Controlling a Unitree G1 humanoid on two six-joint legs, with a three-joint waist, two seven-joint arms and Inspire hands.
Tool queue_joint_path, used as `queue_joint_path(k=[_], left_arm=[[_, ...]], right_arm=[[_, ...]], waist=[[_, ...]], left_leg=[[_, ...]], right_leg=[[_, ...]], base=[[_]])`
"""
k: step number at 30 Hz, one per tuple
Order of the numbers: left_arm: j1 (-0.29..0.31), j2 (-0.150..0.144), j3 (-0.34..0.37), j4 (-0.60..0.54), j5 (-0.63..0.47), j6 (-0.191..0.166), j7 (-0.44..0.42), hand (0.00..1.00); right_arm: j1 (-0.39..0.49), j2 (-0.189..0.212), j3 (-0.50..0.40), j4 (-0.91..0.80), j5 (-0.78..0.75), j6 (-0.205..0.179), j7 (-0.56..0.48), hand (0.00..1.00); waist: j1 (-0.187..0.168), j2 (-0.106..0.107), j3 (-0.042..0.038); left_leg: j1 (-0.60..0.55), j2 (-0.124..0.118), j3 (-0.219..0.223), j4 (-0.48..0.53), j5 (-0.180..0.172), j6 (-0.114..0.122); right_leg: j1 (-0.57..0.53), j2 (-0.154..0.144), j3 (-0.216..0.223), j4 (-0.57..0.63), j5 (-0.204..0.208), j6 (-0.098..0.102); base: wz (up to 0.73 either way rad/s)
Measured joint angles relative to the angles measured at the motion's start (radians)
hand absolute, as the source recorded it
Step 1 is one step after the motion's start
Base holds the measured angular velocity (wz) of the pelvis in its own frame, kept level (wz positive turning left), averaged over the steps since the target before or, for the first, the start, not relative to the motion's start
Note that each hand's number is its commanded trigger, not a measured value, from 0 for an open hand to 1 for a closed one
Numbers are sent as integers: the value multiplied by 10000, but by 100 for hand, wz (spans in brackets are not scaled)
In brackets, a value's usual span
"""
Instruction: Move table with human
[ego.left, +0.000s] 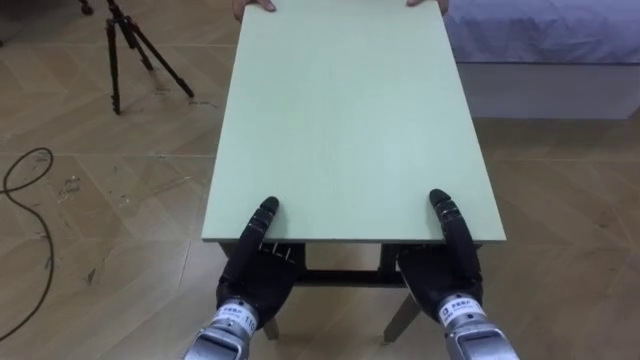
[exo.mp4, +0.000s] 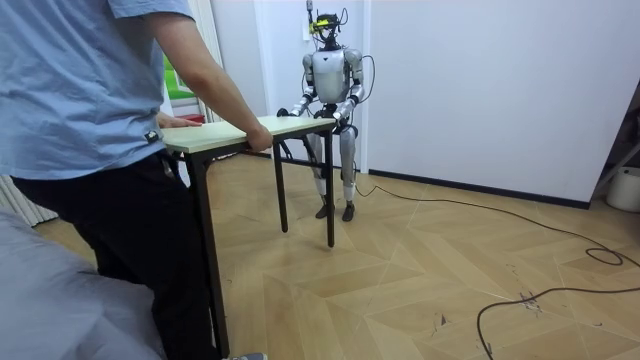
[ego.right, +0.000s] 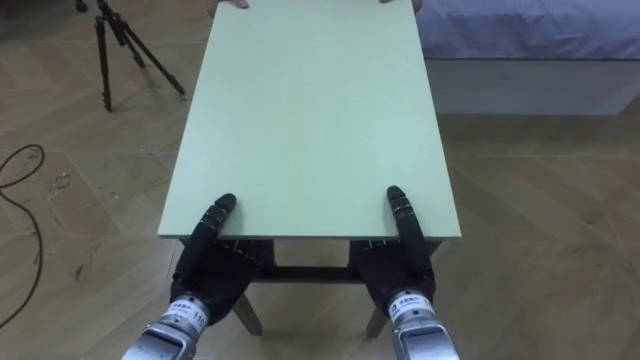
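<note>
At 10 o'clock stands a tripod (ego.left: 115, 75). At 7 o'clock the left hand (ego.left: 255, 275) meets the near edge of a pale green table (ego.left: 350, 130), which runs up the middle from 6 to 12. There a person (exo.mp4: 90, 100) holds its far edge. At 5 o'clock the right hand (ego.left: 445, 275) meets the same near edge. Each hand reaches onto the top, but whether it clamps underneath cannot be told. A bed (ego.left: 545, 40) lies at 1 o'clock.

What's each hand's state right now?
Left hand: shut on the table, thumb on top, fingers under the near edge.
Right hand: same grip on the table.
</note>
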Motion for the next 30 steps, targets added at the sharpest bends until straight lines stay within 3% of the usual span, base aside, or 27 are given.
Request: queue_joint_path(k=[22,26,30], left_arm=[[900,194,-248,-1007,310,-217,-33,100],[993,260,-259,-1120,377,-226,-35,100],[1114,261,-273,-1270,424,-226,-36,100]], right_arm=[[855,-20,188,-917,-73,-145,-3,100],[929,-36,415,-980,-72,-437,-2,100],[1062,-35,424,-1125,-125,-458,10,100]], waist=[[-78,1,-5],[-87,-2,-5],[-86,-2,-6]], left_leg=[[-116,-6,11,9,0,0],[-142,-9,1,11,0,0],[-150,-11,-12,10,0,0]], right_leg=[[-130,10,180,4,0,0],[-124,5,190,7,0,0],[-124,5,224,5,0,0]], base=[[-1],[3],[1]])
